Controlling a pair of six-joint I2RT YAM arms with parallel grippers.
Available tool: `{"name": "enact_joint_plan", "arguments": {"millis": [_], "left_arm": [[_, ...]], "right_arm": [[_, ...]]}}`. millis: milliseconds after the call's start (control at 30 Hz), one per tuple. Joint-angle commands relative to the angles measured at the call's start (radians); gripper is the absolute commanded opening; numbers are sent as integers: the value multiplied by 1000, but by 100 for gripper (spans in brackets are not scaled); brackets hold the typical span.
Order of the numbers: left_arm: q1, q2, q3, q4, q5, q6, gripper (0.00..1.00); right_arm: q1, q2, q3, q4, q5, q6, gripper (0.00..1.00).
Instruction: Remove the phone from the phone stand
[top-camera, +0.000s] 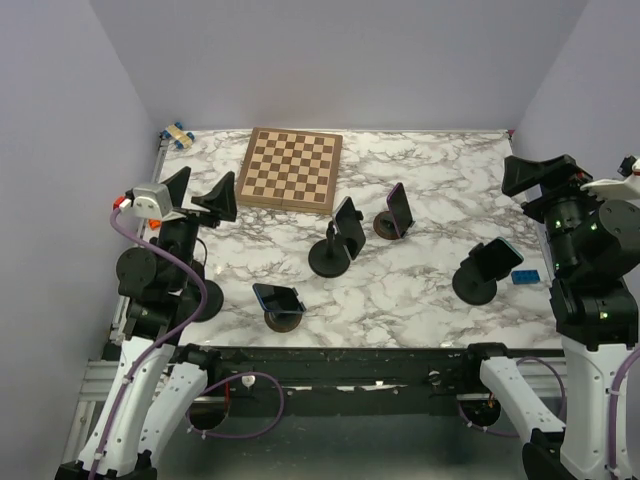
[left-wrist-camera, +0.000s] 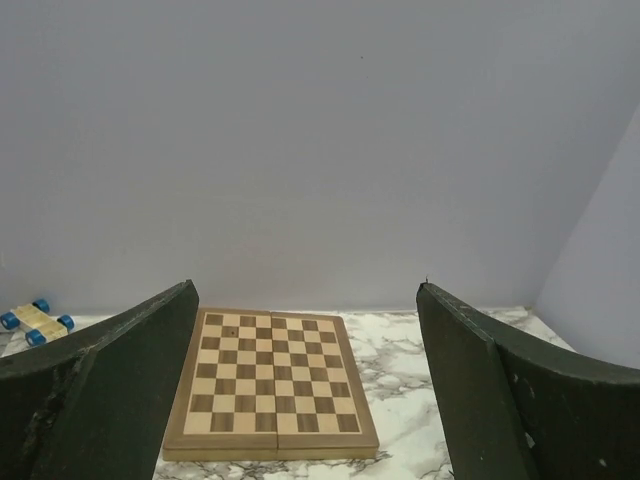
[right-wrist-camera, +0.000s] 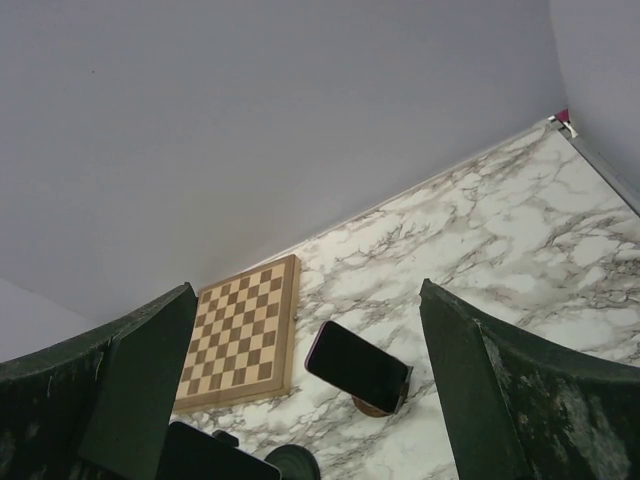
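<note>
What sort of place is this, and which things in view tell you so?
Probably a robot test bench. Two robot arms are bolted at the edge of a marble-patterned table boxed in by plain walls, with phones on stands and a chessboard set out as props.

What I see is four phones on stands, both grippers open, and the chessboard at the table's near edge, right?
No: the top external view shows the chessboard at the far edge of the table, not the near one. The rest holds.
</note>
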Motion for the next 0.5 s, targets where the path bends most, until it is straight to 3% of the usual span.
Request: {"name": "enact_joint_plan", "arguments": {"millis": [0, 167, 467], "left_arm": [[-3, 9, 23, 23, 59, -5, 99], [-3, 24, 40, 9, 110, -13, 99], [-3, 57, 47, 8, 165, -47, 99]], "right_arm": [[6, 14, -14, -28, 32, -13, 100], [5, 44, -33, -12, -59, -79, 100], [6, 202, -26, 17, -417, -242, 100]]}}
